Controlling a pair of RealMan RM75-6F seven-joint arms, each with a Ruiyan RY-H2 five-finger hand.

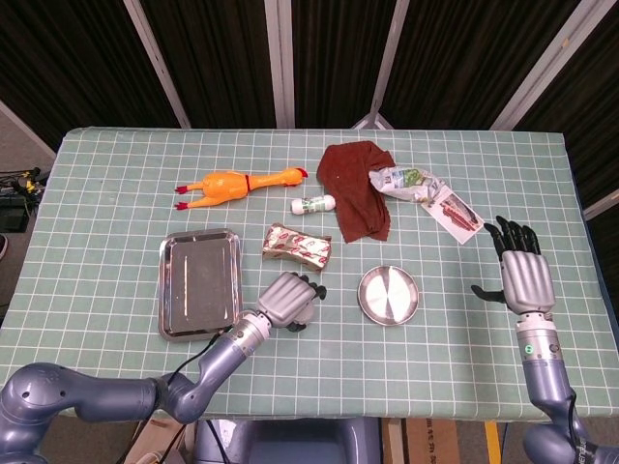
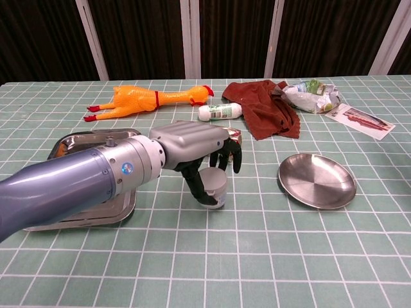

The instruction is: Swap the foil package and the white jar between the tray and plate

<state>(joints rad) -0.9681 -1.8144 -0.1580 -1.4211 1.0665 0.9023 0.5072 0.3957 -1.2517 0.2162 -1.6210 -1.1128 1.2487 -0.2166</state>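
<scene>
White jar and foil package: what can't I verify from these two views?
- White jar: head view, hidden under the left hand; chest view, fingers cover part of its side, so grip firmness is unclear.
- Foil package: chest view, mostly behind the left hand.
- Right hand: outside the chest view.

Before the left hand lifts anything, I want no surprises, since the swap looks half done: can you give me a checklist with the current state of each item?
1. Left hand wrapped around the white jar: ok, fingers curl down around it in the chest view.
2. Jar clear of the table: not ok, it appears to be resting on the table.
3. Tray free to receive: ok, nothing lies in it.
4. Plate free: ok, nothing lies on it.
5. Foil package out of the lift path: cannot tell, it lies just behind the hand.
6. Right hand out of the way: ok, open near the table's right edge.
</scene>
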